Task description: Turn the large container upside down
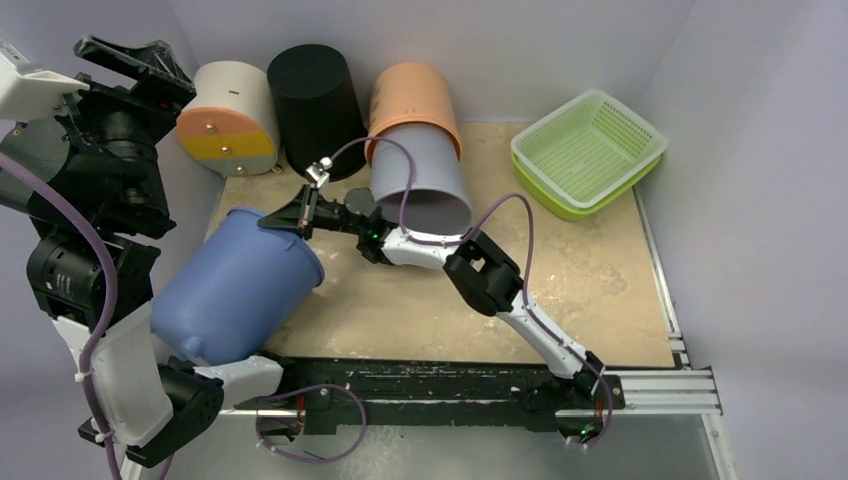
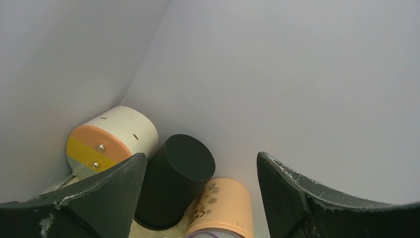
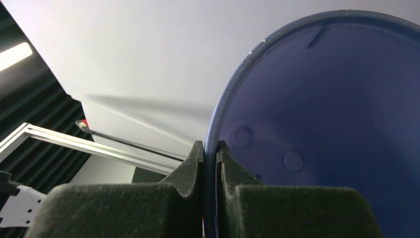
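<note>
"So why is the right gripper (image 1: pixel 300 212) pinching the blue bucket (image 1: pixel 235 290) by its rim?"

"Probably for leverage in tipping it. Its jaws are clamping the thin lip from both sides. The bucket is lying tilted, just in front of the black tub (image 1: pixel 318 105)."

"Which way is it pointing?"

"Its mouth is facing toward the black tub and its base is pointing away, so the long axis is running diagonally. The left gripper (image 2: pixel 200 156) is hanging spread wide, left of the black tub, gripping nothing."
</note>
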### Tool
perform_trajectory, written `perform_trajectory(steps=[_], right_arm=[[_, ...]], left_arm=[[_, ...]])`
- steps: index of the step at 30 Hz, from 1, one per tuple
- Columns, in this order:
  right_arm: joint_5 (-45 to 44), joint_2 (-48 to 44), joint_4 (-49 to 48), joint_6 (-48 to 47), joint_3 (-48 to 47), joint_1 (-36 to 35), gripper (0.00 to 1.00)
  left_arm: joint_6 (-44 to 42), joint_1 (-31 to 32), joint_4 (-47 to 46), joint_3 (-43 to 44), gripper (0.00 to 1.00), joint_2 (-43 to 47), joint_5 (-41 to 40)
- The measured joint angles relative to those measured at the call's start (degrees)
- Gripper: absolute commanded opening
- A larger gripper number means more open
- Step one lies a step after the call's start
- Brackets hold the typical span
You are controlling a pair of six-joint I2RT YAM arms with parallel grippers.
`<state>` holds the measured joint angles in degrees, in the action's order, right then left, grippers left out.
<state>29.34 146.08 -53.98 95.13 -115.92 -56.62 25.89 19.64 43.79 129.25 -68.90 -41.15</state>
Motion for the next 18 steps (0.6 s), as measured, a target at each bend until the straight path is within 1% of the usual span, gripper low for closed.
perform_trajectory(steps=[7,11,14,17,18], right_arm=[[0.0,-4.9,-5.2,0.2,10.8,3.4,0.00],[0.4,-7.1,-8.9,0.2,17.5,7.4,0.00],[1.1,-7.6,-8.9,-0.4,19.9,10.4,0.00],[1.3,-7.6,-7.0,-1.8,20.8,12.9,0.04],[1.3,-7.6,-6.0,-2.4,20.8,13.4,0.07]], left_arm=[[0.0,0.0,1.3,0.9,0.79,-1.5,0.1],[-0.2,0.0,1.7,1.8,0.79,-2.6,0.3],[-0.6,0.0,1.8,1.8,0.79,-3.3,0.3],[-0.9,0.0,1.8,1.7,0.79,-4.0,0.5],[-1.0,0.0,1.8,1.5,0.79,-4.2,0.5]])
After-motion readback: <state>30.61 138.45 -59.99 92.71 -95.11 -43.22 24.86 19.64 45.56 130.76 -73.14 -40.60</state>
